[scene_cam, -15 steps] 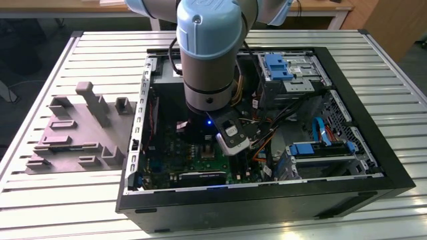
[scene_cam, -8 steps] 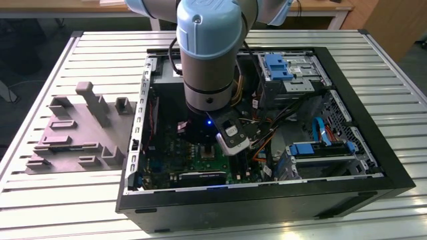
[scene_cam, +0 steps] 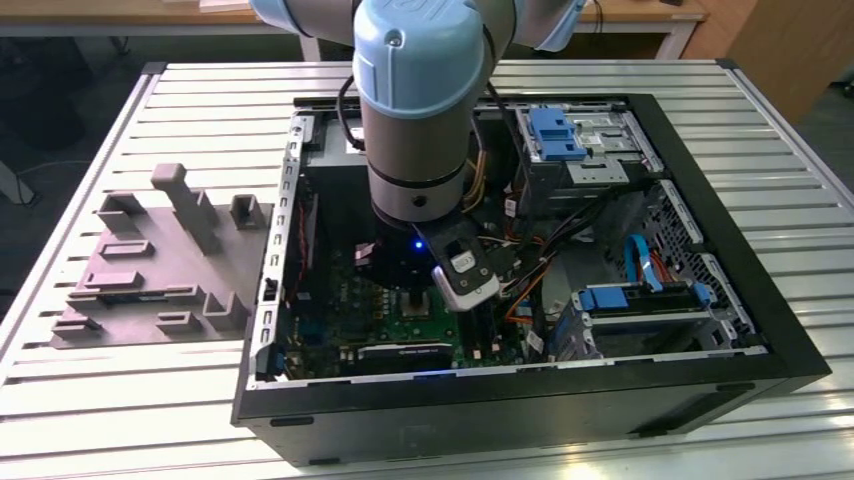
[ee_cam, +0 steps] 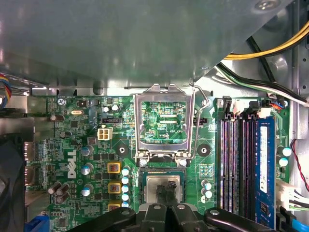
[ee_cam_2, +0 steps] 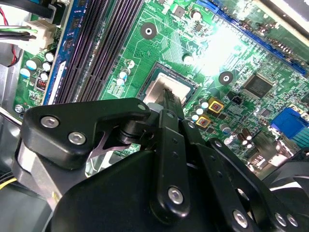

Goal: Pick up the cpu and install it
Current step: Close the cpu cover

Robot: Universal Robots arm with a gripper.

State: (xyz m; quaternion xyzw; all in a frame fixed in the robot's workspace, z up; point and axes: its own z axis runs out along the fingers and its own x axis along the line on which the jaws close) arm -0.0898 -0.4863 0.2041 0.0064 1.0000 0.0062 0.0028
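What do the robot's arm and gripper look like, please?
The arm has pale blue joint caps over a grey tube, with a small blue light near its wrist. The gripper is black, built from linked bars fastened with silver screws.

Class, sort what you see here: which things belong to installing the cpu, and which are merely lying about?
Belongs to the job:
the cpu
the gripper directly over it
the open socket frame

Just lying about:
the grey moulded tray
the memory slots
the blue drive bracket
the yellow cable
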